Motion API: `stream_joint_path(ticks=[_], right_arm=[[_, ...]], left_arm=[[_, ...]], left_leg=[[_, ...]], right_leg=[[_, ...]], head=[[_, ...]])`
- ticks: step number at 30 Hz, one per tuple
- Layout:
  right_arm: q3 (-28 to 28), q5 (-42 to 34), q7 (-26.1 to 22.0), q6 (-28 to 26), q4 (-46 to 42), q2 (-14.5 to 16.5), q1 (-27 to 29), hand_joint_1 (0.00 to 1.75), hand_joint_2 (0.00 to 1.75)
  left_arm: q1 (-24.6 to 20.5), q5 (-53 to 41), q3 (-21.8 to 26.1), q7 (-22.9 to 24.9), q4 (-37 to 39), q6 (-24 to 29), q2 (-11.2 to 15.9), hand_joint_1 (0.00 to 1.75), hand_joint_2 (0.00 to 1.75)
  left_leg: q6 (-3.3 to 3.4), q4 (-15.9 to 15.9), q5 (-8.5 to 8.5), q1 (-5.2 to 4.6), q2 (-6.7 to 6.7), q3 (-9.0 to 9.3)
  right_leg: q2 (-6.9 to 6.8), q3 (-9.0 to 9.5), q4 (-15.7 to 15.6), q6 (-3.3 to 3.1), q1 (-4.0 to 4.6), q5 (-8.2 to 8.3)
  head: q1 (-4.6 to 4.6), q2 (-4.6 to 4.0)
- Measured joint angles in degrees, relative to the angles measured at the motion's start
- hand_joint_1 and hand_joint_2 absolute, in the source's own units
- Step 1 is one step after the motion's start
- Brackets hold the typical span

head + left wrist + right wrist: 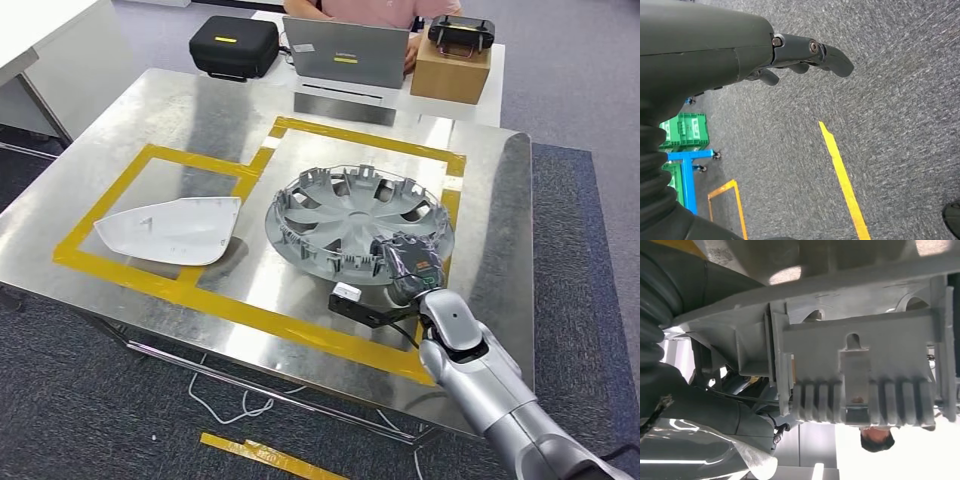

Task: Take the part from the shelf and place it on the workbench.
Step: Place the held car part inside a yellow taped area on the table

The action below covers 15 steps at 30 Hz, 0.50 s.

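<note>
A: Report the surface and room.
B: Bench (83, 190) is bare reflective metal, marked with yellow tape (226, 305) in joined rectangles. Floor (68, 400) is grey carpet; a loose yellow strip (264, 453) lies on it under the bench edge. In the left wrist view the carpet carries a yellow line (843, 180), with green crates (685, 130) and a blue frame (687, 175) off to one side.

A: Task part?
B: Hubcap (355, 220), grey, lying inner face up inside the larger tape outline. Its near rim is at the right hand (411, 268). In the right wrist view the ribbed rim (862, 370) sits right against the fingers.

A: Right hand state?
B: Fingers are curled at the rim. Whether they actually clamp it cannot be told.

A: Left hand?
B: Left hand (806, 55) hangs over the carpet, fingers loosely extended, holding nothing.

A: Other items, beyond the fingers?
B: White cover (177, 230) well to the side of the hubcap in the smaller outline. Farther off, on a white table: laptop (351, 52), black case (232, 45), cardboard box (451, 68) with a controller (460, 33) on top. A person (362, 10) sits behind the laptop.

A: Readable text?
B: "Lenovo" on the laptop lid; the small yellow labels on the laptop and case are too small to read.
</note>
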Motion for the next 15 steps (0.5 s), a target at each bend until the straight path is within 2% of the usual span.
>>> stream_joint_path(ticks=[3,7,9,13,15], right_arm=[[-0.01,-0.17,-0.39,-0.23,-0.98,0.0,0.36,1.75,1.75],[0.03,-0.32,-1.15,-0.72,-2.58,0.0,0.8,0.0,0.0],[0.06,-0.34,-1.38,-0.9,-3.38,0.0,1.06,0.0,0.0],[0.17,-0.5,-1.91,-1.56,-4.74,0.0,1.69,0.0,0.0],[0.23,-0.66,-2.01,-1.76,-5.23,0.0,1.83,0.0,0.0]], left_arm=[[0.0,-0.49,0.4,-0.18,-0.04,-0.03,-0.11,0.0,1.75],[0.0,-0.93,0.99,-0.5,-0.04,-0.21,-0.25,0.0,1.75],[0.0,-1.07,1.23,-0.64,-0.04,-0.26,-0.32,0.0,1.75],[0.0,-1.22,1.69,-1.11,-0.04,-0.26,-0.51,0.0,0.0],[0.02,-1.26,1.97,-1.39,-0.04,-0.32,-0.59,0.0,0.0]], left_leg=[[0.01,0.0,-0.01,0.0,0.0,0.0],[0.01,0.0,-0.01,0.0,0.0,-0.01],[0.01,0.0,-0.01,0.0,0.01,-0.01],[0.01,0.0,-0.02,0.0,0.01,-0.01],[0.02,0.0,-0.02,0.0,0.01,-0.01]], right_leg=[[0.0,-0.01,0.0,0.0,0.0,0.0],[0.01,-0.02,0.0,0.0,0.0,-0.01],[0.01,-0.02,0.0,0.0,0.0,-0.01],[0.03,-0.02,0.0,0.01,0.0,-0.01],[0.02,-0.02,0.0,0.01,0.0,-0.01]], head=[[0.01,-0.01],[0.0,-0.01],[0.0,-0.01],[0.01,-0.01],[0.0,-0.01]])
